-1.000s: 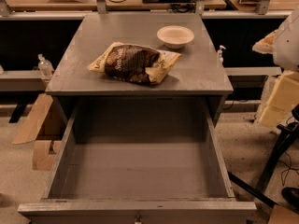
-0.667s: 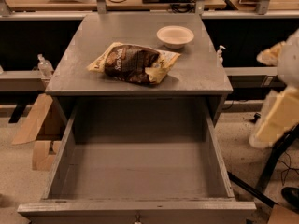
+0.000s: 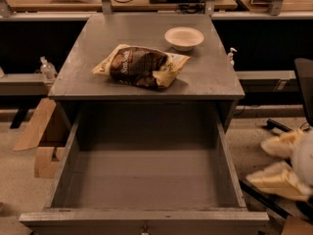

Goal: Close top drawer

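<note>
The top drawer point(image 3: 144, 215) is pulled fully out of the grey cabinet point(image 3: 210, 80) towards me. It is a wide, deep grey box with nothing inside. Its small metal knob point(image 3: 145, 228) shows at the bottom edge of the view. My gripper point(image 3: 275, 163) is at the right edge of the view, beside and outside the drawer's right wall, near its front corner. Its two cream fingers point(image 3: 279, 181) stand apart and hold nothing. It does not touch the drawer.
On the cabinet top lie a brown and yellow snack bag point(image 3: 142, 66) and a white bowl point(image 3: 184, 37). Cardboard pieces point(image 3: 41, 131) lie on the floor at the left. A small bottle point(image 3: 47, 68) stands at the left. A black chair point(image 3: 305, 89) and floor cables are at the right.
My gripper has moved down along the right edge of the view, from beside the cabinet top to beside the drawer's front right corner. The drawer has not moved.
</note>
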{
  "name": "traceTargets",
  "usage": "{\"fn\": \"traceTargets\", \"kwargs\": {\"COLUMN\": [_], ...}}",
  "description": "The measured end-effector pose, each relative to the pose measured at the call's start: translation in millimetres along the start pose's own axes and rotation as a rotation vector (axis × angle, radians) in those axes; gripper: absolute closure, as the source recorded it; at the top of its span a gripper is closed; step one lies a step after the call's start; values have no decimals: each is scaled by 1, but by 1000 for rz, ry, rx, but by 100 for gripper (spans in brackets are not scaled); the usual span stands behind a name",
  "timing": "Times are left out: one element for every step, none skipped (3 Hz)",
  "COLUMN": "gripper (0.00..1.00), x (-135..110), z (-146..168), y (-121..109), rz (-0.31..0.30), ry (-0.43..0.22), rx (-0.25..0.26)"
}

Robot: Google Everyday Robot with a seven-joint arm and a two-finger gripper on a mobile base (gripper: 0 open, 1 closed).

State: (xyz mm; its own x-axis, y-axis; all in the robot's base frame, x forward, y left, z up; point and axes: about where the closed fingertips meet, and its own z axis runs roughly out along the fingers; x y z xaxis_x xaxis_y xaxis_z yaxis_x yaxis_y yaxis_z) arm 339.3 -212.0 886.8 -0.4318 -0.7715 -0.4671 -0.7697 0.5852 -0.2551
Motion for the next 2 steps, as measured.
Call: {"fn": "traceTargets", "kwargs": {"gripper": [73, 96], "x": [54, 77], "z": [38, 54], "y": [39, 61], "rz": [82, 107], "ry": [20, 54], "rx": [-32, -76]}}
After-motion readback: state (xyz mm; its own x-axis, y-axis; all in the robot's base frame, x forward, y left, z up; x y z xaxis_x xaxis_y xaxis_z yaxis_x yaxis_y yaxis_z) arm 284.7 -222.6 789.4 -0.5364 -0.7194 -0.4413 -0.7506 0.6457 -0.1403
